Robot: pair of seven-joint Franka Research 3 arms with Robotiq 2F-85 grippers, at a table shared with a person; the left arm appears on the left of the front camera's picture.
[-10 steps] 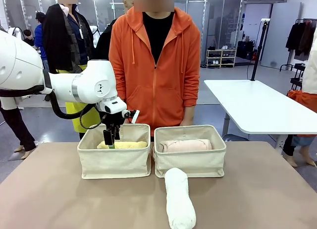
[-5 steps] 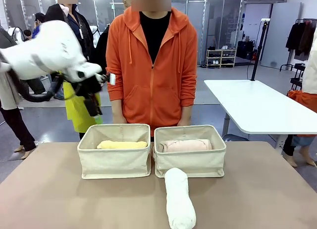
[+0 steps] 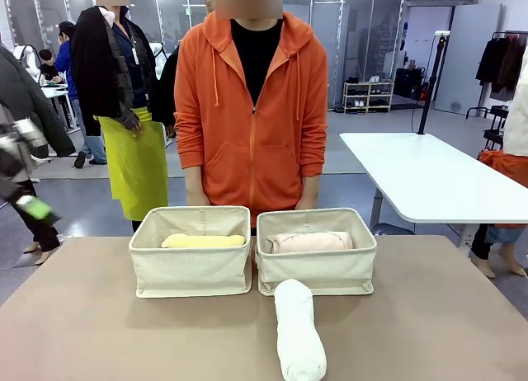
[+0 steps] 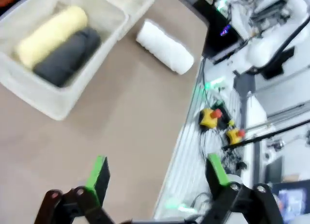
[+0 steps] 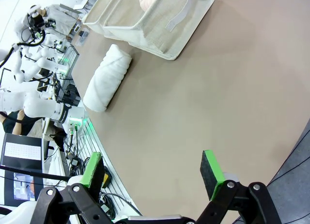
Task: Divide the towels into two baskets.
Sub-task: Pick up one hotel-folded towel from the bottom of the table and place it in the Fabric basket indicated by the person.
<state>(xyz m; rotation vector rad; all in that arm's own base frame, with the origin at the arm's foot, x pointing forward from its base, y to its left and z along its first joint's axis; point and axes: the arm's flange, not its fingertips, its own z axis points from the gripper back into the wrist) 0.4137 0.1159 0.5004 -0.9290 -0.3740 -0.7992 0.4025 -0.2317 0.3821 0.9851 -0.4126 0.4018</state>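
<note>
Left arm has pulled back from the left cream canvas basket [image 3: 190, 274] to the picture's left edge. The left end effector [image 4: 158, 175] is spread and empty. Pale yellow rolled towel [image 3: 204, 241] and dark grey rolled towel [image 4: 68, 59] lie side by side inside, so that half looks done. Pink rolled towel [image 3: 309, 242] sits in the right cream canvas basket [image 3: 318, 275]. White rolled towel [image 3: 299, 327] lies just in front of it, likely next. Right end effector [image 5: 151, 169] is spread and empty. Plain brown table [image 3: 82, 331]; person in orange hoodie [image 3: 256, 109] behind; open hall.

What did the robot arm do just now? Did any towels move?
The left gripper lifted out of the left basket and swung away to the robot's left; it's open, holding nothing. The yellow towel, pink towel, white towel on the table and right basket stayed put.
</note>
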